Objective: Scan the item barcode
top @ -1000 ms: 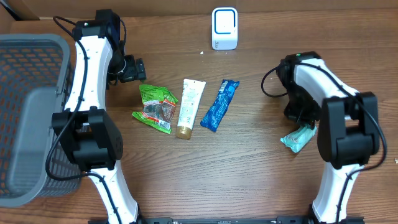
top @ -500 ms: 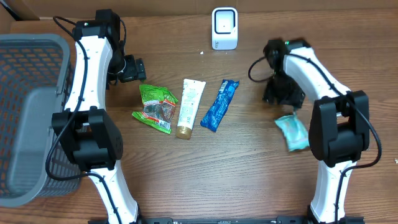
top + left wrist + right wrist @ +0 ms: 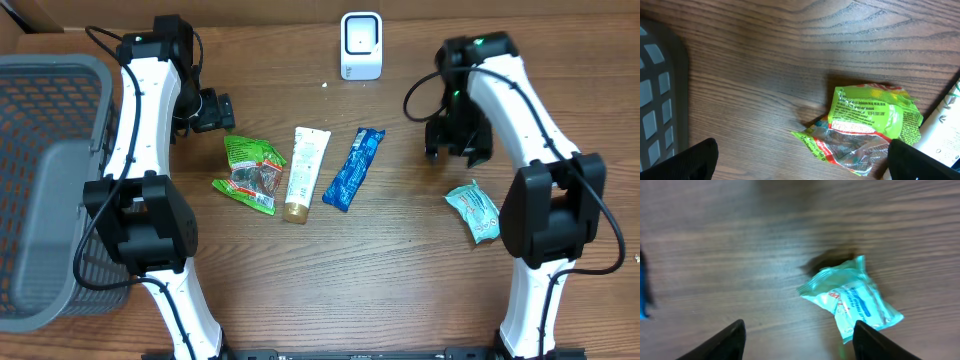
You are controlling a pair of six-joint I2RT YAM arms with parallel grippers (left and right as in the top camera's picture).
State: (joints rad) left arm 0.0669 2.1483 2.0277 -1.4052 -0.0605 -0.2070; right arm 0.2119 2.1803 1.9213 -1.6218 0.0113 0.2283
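Four items lie on the wooden table: a green snack packet (image 3: 250, 173), a white tube (image 3: 305, 172), a blue bar wrapper (image 3: 354, 167) and a teal packet (image 3: 473, 212). The white barcode scanner (image 3: 361, 45) stands at the back middle. My right gripper (image 3: 457, 150) hovers open and empty, just behind the teal packet (image 3: 855, 300), which rests flat on the wood ahead of the right gripper (image 3: 800, 345). My left gripper (image 3: 215, 112) hangs wide open behind the green packet (image 3: 870, 125); nothing sits between the left gripper (image 3: 801, 165) fingers.
A grey plastic basket (image 3: 50, 190) fills the table's left side, its wall (image 3: 660, 100) close to my left gripper. The tube's edge (image 3: 950, 125) shows at the right of the left wrist view. The blue wrapper's tip (image 3: 644, 290) shows at the left of the right wrist view.
My right gripper opened and let go of the teal packet, then rose and drew back toward the scanner side. The packet now lies loose on the table. The left arm stayed still.
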